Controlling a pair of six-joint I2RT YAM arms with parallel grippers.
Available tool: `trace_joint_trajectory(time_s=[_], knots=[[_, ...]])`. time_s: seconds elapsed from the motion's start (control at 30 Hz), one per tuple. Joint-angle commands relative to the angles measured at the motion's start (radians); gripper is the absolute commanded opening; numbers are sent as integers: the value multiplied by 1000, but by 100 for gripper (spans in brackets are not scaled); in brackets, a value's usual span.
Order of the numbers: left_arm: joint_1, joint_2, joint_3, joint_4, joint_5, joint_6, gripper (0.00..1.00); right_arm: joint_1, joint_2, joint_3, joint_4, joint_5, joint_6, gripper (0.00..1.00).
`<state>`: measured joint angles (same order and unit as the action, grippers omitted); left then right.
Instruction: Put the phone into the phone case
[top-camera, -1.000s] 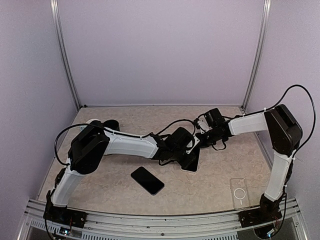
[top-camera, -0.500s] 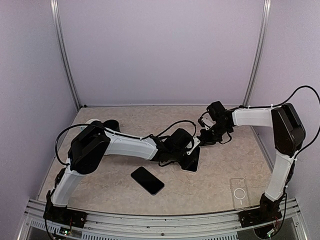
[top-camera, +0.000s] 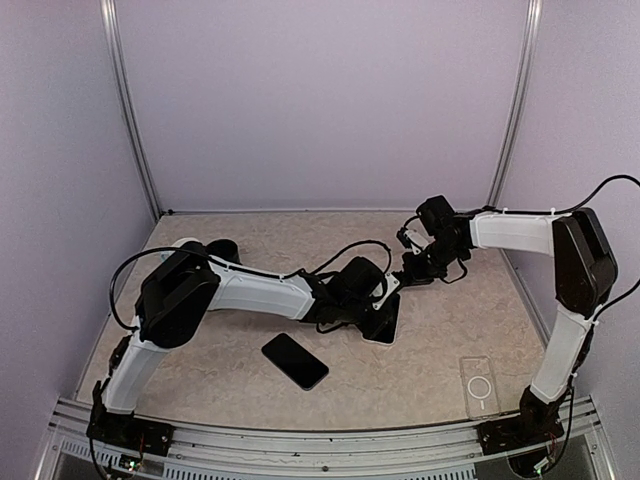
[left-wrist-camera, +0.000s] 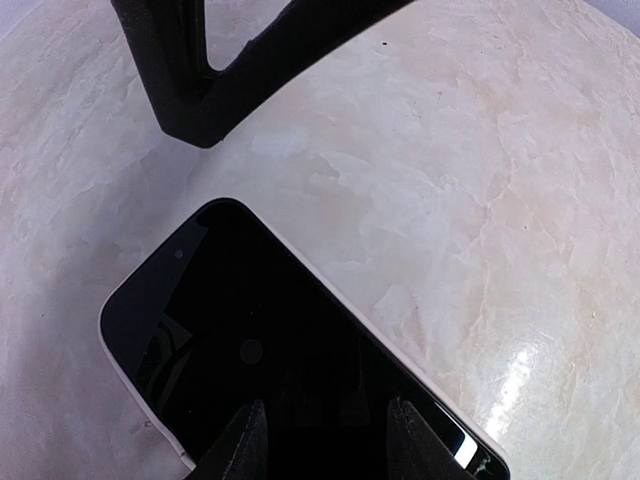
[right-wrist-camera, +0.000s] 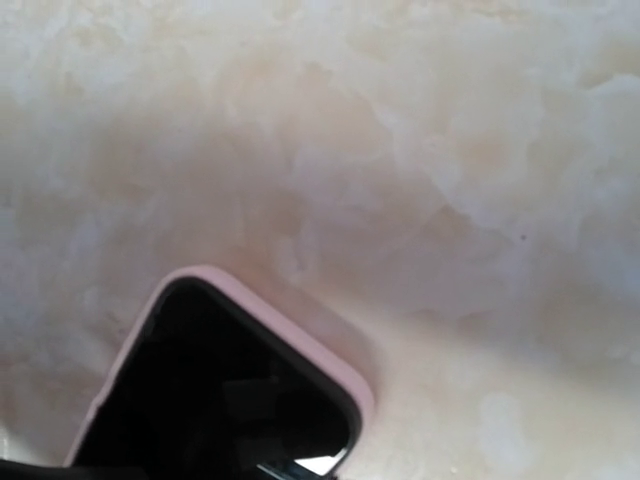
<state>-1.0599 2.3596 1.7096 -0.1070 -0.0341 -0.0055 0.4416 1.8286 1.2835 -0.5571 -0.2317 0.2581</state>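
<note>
A black phone (top-camera: 383, 328) sits in a pale pink case at the table's middle; it fills the left wrist view (left-wrist-camera: 260, 340), and its pink-rimmed corner (right-wrist-camera: 290, 340) shows in the right wrist view. My left gripper (top-camera: 385, 308) is right over it, its fingertips (left-wrist-camera: 245, 445) apart above the screen, open. My right gripper (top-camera: 410, 272) hovers just behind the phone. Its dark fingers (left-wrist-camera: 190, 90) show in the left wrist view, but I cannot tell how the jaws stand. A second bare black phone (top-camera: 295, 360) lies at front centre. A clear phone case (top-camera: 479, 386) lies at front right.
The marbled beige table (top-camera: 230, 390) has purple walls on three sides and a metal rail at the near edge. Both arms stretch across the table's middle. Black cables hang by the right arm.
My right gripper has drawn back and to the right, away from the cased phone. My left gripper and both phones have stayed where they were.
</note>
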Motion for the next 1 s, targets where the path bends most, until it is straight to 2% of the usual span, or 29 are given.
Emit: trace_joint_trajectory(time_s=[0.0, 0.1, 0.23, 0.3, 0.4, 0.73, 0.97], knots=[[-6, 54, -78, -160, 19, 10, 41, 11, -14, 51, 29, -101, 18, 0], [3, 23, -138, -100, -12, -40, 41, 9, -1, 47, 30, -103, 25, 0], [8, -117, -333, 137, -134, -122, 44, -7, 9, 9, 66, -125, 36, 0], [4, -199, -392, 247, -130, -126, 47, -7, 14, 4, 73, -118, 31, 0], [-3, -267, -402, 324, -118, -120, 50, 1, 30, 8, 70, -117, 20, 0], [55, -329, -386, 304, -60, -178, 51, 9, 36, 20, 61, -69, 16, 0], [61, -309, -380, 282, -54, -197, 51, 6, 161, -170, 182, -74, 35, 0]])
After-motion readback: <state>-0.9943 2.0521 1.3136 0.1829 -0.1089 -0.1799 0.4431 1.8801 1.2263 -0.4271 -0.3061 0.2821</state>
